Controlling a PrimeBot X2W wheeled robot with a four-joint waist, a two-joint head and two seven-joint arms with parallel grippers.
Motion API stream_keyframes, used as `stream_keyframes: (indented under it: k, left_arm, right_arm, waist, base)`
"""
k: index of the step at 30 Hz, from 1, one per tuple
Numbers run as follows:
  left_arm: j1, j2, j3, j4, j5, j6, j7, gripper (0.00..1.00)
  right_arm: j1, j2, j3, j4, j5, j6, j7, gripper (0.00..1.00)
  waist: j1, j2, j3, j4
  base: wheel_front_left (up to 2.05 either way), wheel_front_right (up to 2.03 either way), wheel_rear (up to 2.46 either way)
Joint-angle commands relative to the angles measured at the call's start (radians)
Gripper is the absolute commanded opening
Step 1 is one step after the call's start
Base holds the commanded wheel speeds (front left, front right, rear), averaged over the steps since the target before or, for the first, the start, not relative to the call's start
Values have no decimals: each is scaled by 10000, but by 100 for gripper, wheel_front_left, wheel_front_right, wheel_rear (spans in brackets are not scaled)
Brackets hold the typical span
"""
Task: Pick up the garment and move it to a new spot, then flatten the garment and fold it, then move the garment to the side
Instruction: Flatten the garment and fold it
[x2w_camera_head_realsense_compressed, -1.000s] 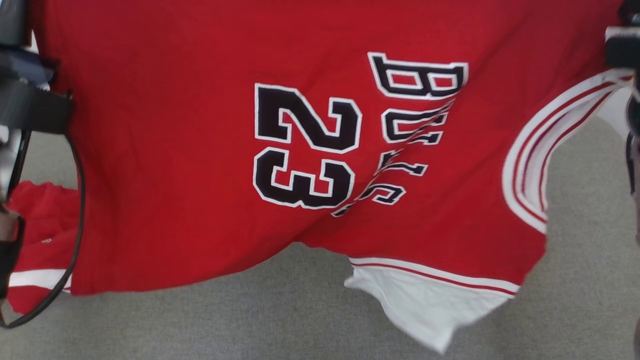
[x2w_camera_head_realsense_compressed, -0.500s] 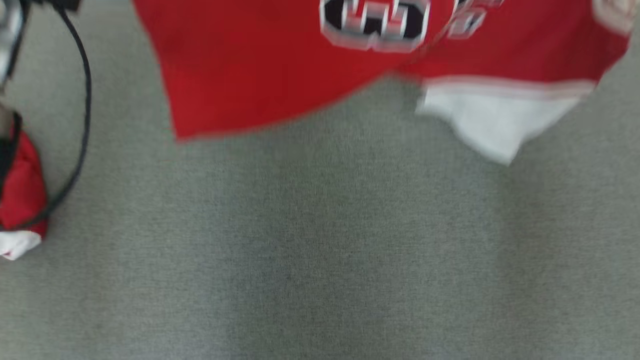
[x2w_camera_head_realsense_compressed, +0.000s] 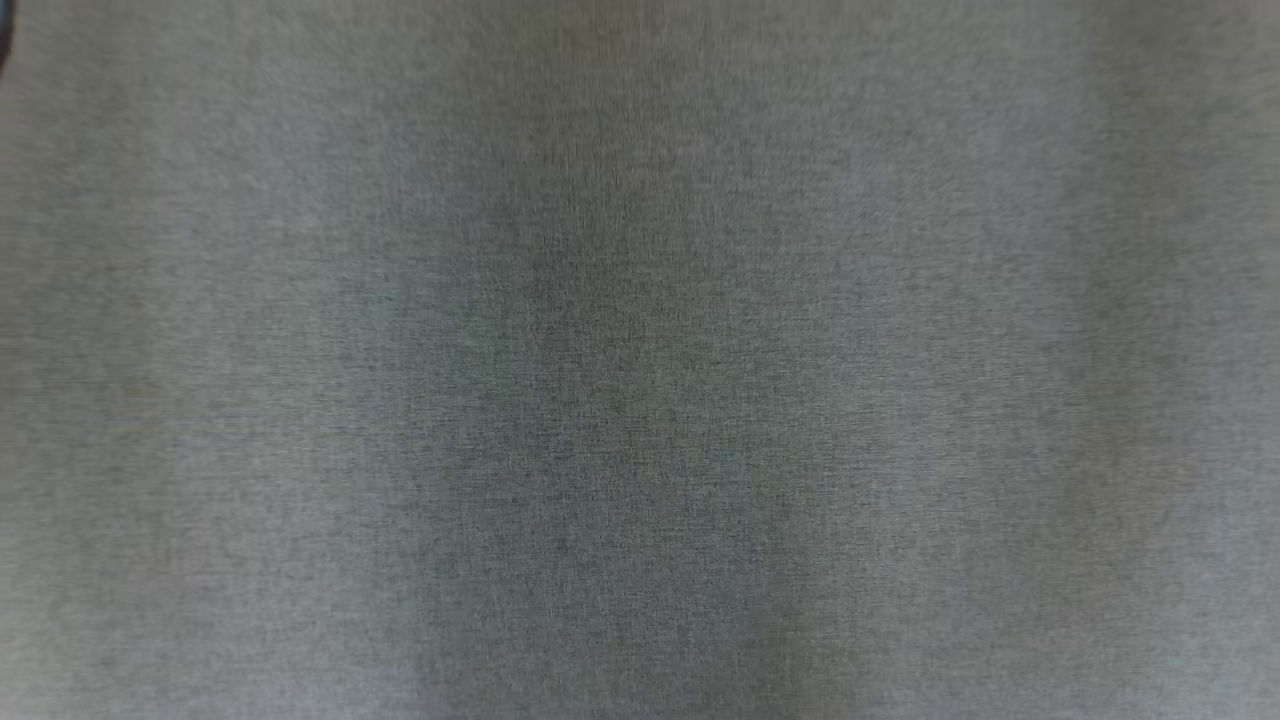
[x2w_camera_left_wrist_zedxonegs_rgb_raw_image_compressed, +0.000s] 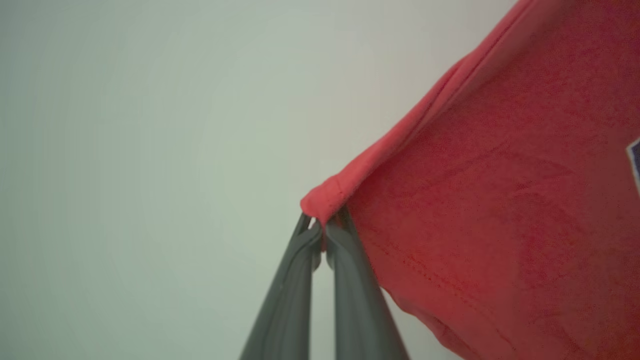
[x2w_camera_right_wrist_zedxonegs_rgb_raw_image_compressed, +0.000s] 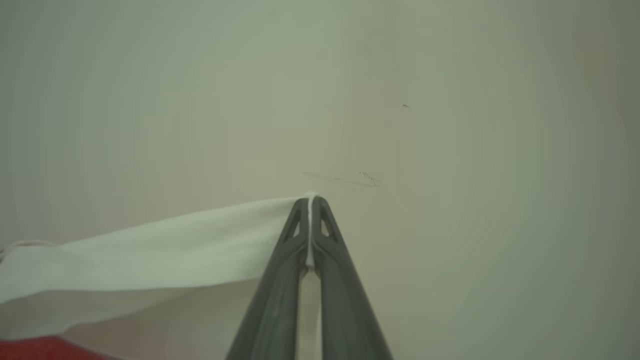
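The garment is a red jersey with white trim. In the left wrist view its red cloth (x2w_camera_left_wrist_zedxonegs_rgb_raw_image_compressed: 500, 200) spreads to the right, and my left gripper (x2w_camera_left_wrist_zedxonegs_rgb_raw_image_compressed: 322, 235) is shut on a red hemmed corner. In the right wrist view my right gripper (x2w_camera_right_wrist_zedxonegs_rgb_raw_image_compressed: 310, 205) is shut on a white edge of the garment (x2w_camera_right_wrist_zedxonegs_rgb_raw_image_compressed: 165, 245), which stretches away to the left; a sliver of red shows at the bottom left corner. Both pinched corners stand against a pale plain surface.
The head view looks down on a grey, slightly blurred cloth-covered surface (x2w_camera_head_realsense_compressed: 640, 380) with a dim shadow down its middle. A pale wall or tabletop (x2w_camera_right_wrist_zedxonegs_rgb_raw_image_compressed: 450, 125) with a few faint marks lies behind the right gripper.
My grippers have carried the garment out of the head view: the jersey with its number filled the view a second ago, slid off the top, and now grey surface is seen instead.
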Motion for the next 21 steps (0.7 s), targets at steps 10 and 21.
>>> stream_keyframes:
  k: [10, 21]
  left_arm:
    - [2228, -198, 17, 699, -578, 444, -458, 0]
    - [8190, -1464, 453, -417, -1926, 867, -468, 0]
  right_arm:
    - [3007, -396, -616, -854, 433, -9, -18, 0]
    - [10053, 467, -1756, -2546, 1188, -9, -20, 0]
  waist:
    - [-2, -3, 565, 24]
    - [-2, -3, -1623, 38]
  base:
    - [0, 0, 0]
    - [0, 0, 0]
